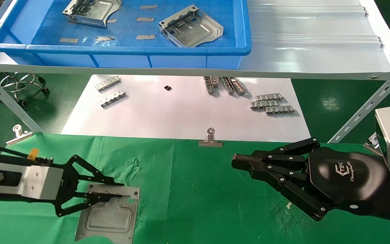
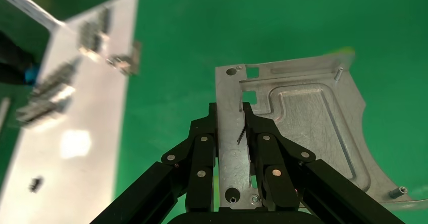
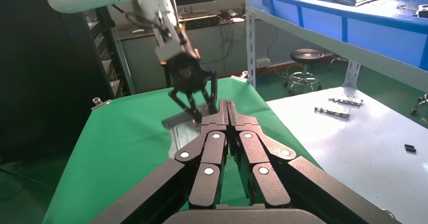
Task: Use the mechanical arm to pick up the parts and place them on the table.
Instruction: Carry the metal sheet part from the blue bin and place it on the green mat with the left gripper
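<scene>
A silver stamped part (image 1: 110,217) is held up over the green-clothed table (image 1: 198,203) at the near left. My left gripper (image 1: 122,189) reaches over its far edge, and its black fingers are closed on the part's edge strip (image 2: 230,148). The rest of that part (image 2: 308,118) hangs tilted over the cloth. Two more parts (image 1: 91,10) (image 1: 191,27) lie in the blue bin (image 1: 130,49) on the shelf. My right gripper (image 1: 237,162) hovers over the cloth at the right, shut and empty, as the right wrist view (image 3: 226,104) also shows.
A white sheet (image 1: 181,115) behind the cloth carries toothed metal strips (image 1: 272,104). Binder clips (image 1: 210,139) (image 1: 19,134) hold the cloth's far edge. Slanted grey shelf struts (image 1: 367,108) stand at the right and left.
</scene>
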